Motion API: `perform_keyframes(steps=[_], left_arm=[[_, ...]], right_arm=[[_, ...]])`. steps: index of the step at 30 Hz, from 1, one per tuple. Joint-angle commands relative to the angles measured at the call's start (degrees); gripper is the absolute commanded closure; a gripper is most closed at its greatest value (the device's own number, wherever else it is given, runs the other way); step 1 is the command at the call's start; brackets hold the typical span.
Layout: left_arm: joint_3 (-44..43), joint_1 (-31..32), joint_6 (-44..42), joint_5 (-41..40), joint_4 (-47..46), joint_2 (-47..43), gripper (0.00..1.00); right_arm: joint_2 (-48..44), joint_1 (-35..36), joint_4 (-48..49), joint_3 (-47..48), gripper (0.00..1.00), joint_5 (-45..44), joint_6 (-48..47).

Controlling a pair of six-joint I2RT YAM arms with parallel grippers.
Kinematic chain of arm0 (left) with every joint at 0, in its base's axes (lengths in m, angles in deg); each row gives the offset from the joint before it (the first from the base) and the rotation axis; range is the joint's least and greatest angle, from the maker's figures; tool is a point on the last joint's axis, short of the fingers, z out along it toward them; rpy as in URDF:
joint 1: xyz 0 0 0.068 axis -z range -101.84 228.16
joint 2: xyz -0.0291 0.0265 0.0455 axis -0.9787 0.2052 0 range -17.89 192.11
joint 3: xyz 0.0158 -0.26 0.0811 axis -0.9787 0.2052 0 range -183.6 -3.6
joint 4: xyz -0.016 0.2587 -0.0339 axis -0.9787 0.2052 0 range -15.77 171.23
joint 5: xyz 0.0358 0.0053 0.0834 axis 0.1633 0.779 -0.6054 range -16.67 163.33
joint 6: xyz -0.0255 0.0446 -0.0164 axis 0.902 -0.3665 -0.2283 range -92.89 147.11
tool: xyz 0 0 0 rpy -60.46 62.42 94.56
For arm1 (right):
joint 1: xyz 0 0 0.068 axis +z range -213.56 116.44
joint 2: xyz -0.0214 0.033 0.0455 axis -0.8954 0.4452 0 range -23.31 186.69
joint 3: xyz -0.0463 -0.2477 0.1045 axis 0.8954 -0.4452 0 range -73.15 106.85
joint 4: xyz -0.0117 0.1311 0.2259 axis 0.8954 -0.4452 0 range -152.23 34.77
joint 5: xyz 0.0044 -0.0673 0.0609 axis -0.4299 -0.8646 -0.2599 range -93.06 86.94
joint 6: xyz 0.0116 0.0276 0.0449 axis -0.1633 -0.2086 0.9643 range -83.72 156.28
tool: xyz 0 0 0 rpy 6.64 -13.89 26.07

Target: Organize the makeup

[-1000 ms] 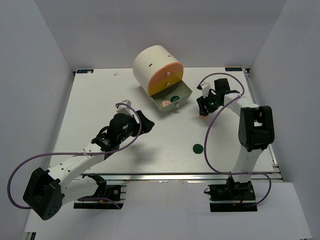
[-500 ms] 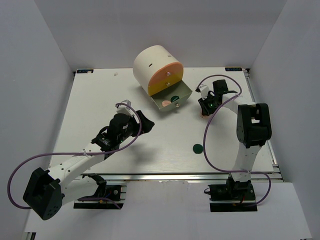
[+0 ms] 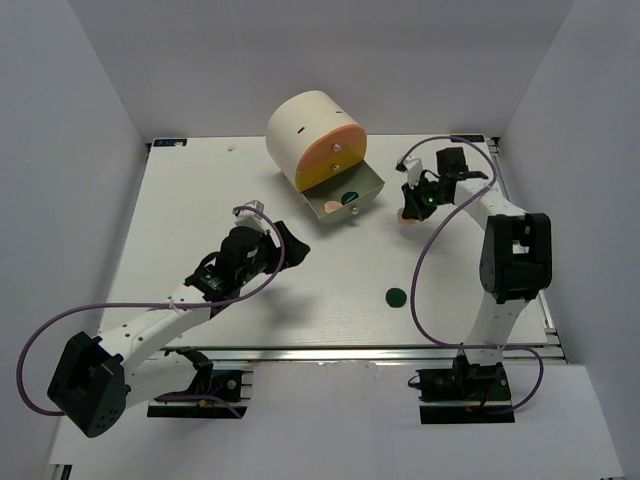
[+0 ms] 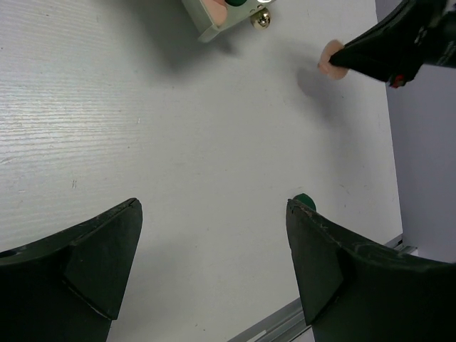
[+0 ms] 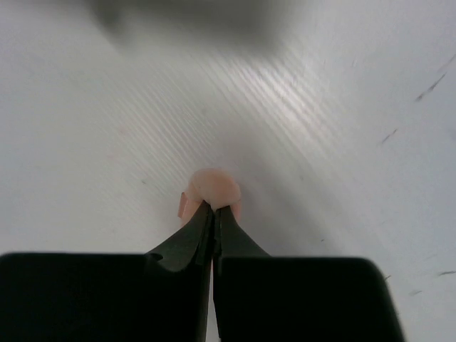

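1. The right hand (image 5: 214, 208) is closed on the rim of a peach-pink disc (image 5: 212, 187). An edge pinch is probably used because the piece is so flat.
2. The disc is held just above the worktop (image 3: 200, 200), right of the open drawer (image 3: 373, 185). A separate shadow is seen beneath it in the left wrist view.
3. The drawer of the cream cylinder organizer (image 3: 305, 125) stands pulled out, likely so discs can be dropped in. A dark green disc (image 3: 350, 196) and a peach piece (image 3: 330, 208) lie inside.
4. The left hand (image 4: 212, 214) is wide open and empty, hovering mid-worktop, apart from the right arm.
5. A second dark green disc (image 3: 396, 296) lies loose near the front edge, not yet sorted.
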Motion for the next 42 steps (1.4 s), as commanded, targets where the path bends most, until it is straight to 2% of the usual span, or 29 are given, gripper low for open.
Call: perform_keyframes(steps=[1, 7, 12, 14, 17, 18, 19, 20, 21, 23, 26, 27, 29, 31, 32, 34, 35, 36, 38, 42], left_arm=[[-0.86, -0.15, -0.39, 1.16, -2.77, 0.27, 0.08], [-1.38, -0.06, -0.74, 1.33, -2.77, 0.62, 0.08], [-1.38, -0.06, -0.74, 1.42, -2.33, 0.19, 0.08], [-1.12, -0.15, -0.57, 1.07, -2.07, -0.26, 0.08], [-0.50, -0.15, -0.22, 0.63, -1.90, -1.31, 0.08], [-0.59, -0.15, -0.13, 0.54, -1.89, -1.66, 0.08], [-0.59, -0.15, -0.13, 0.54, -1.89, -1.66, 0.08], [-0.68, -0.15, -0.13, 0.72, -1.89, -1.66, 0.08], [-0.94, -0.15, -0.22, 0.80, -2.07, -1.40, 0.08], [-1.29, -0.15, -0.30, 2.11, -2.51, -0.87, 0.08], [-2.52, -0.06, -0.39, 3.53, -4.09, 1.14, 0.08], [-3.13, 0.03, -0.48, 6.23, -4.53, 2.02, 0.09], [-6.37, 0.72, -1.27, 8.26, -4.71, 5.79, 0.14], [-9.54, 3.44, -3.46, 8.54, -3.92, 9.39, 0.19], [-13.65, 4.50, -4.43, 8.97, -3.57, 14.11, 0.28], [-18.76, 7.75, -7.33, 10.82, -1.55, 19.84, 0.42], [-21.48, 8.63, -8.29, 11.78, 0.72, 26.22, 0.48], [-26.90, 10.47, -10.30, 12.84, 3.27, 29.42, 0.57], [-32.29, 12.50, -12.42, 14.95, 5.83, 35.31, 0.58], [-47.47, 18.12, -18.31, 15.84, 14.25, 49.47, 0.33]], right_arm=[[-7.97, 0.57, 2.49, 5.99, 1.00, 11.72, 1.59], [-9.82, 4.96, 12.33, 7.41, 1.00, 13.51, 8.63], [-6.76, 11.55, 22.35, 10.21, 1.00, 5.43, 11.10], [-4.72, 13.14, 22.63, 12.59, 1.00, 2.79, 11.80], [0.01, 13.75, 20.70, 17.60, 0.88, -0.02, 12.41], [2.02, 13.76, 20.26, 18.65, 0.68, -0.90, 12.94], [2.65, 13.67, 20.00, 19.36, 0.58, -2.30, 12.94], [3.18, 13.75, 20.08, 19.28, 0.44, -2.49, 12.77], [3.19, 13.76, 20.00, 18.67, 0.39, -2.40, 11.72], [2.66, 13.76, 19.56, 18.31, 0.31, -2.14, 11.28], [0.47, 13.67, 18.51, 17.35, 0.29, -1.44, 10.83], [-0.32, 13.58, 17.89, 17.17, 0.29, -1.35, 10.40], [-3.91, 13.23, 15.87, 15.68, 0.28, -1.61, 9.78], [-7.69, 11.66, 16.82, 12.27, 0.30, -1.00, 10.82], [-11.89, 10.69, 18.66, 7.81, 0.39, -0.82, 11.88], [-15.26, 7.00, 19.38, 4.00, 0.62, 1.62, 16.17], [-17.62, 5.33, 17.46, 1.99, 0.89, 3.29, 17.24], [-18.69, 3.67, 16.49, 1.09, 1.00, 5.49, 18.03], [-22.36, -1.96, 15.69, -1.27, 1.00, 10.07, 20.49], [-29.32, -9.69, 13.85, -8.82, 1.00, 10.43, 19.19]])
